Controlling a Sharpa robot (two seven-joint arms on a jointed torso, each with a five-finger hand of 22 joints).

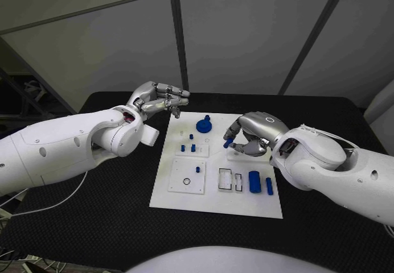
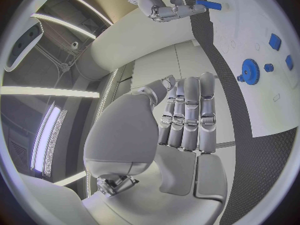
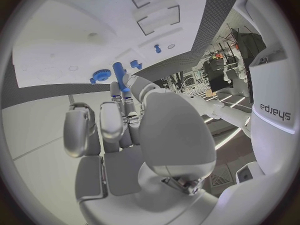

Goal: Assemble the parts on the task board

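The white task board (image 1: 217, 199) lies mid-table. My right hand (image 1: 253, 138) hovers over its far right part and pinches a short blue peg (image 1: 228, 143) between thumb and fingertips; the right wrist view shows that peg (image 3: 119, 73) sticking out past the fingers, and the left wrist view shows it (image 2: 208, 5) in the right hand (image 2: 164, 6). A blue gear (image 1: 204, 124) stands on the board's far end, left of the peg. My left hand (image 1: 161, 99) hangs beyond the board's far left corner, fingers side by side and bent forward (image 2: 187, 112), holding nothing.
Small blue pegs (image 1: 182, 148) stand in a row near the gear. Two blue cylinders (image 1: 254, 182) lie at the board's right edge beside rectangular slots (image 1: 225, 178). A square plate with a ring (image 1: 186, 181) sits near left. Black table (image 1: 98, 222) surrounds the board.
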